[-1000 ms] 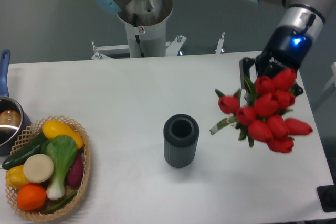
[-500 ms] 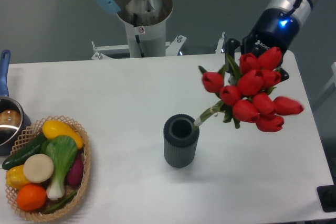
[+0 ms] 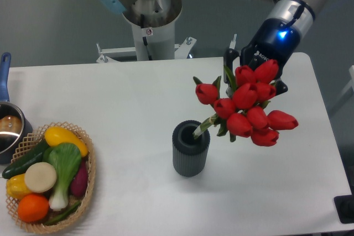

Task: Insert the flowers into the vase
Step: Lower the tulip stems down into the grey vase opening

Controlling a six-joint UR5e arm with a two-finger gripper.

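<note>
While the gripper sits mostly hidden behind the red heads, its jaws appear clamped on the flowers, holding the bunch tilted above the worktop. Red tulip heads cluster up and to the right of the vase, and the green stem end reaches down-left to the vase mouth, at or just inside the rim; depth of entry cannot be told. Vase stands upright near the worktop's middle, dark grey and ribbed. Far left, a wicker basket holds mixed vegetables, and a steel pot with a blue handle sits just beside it at the left edge.
</note>
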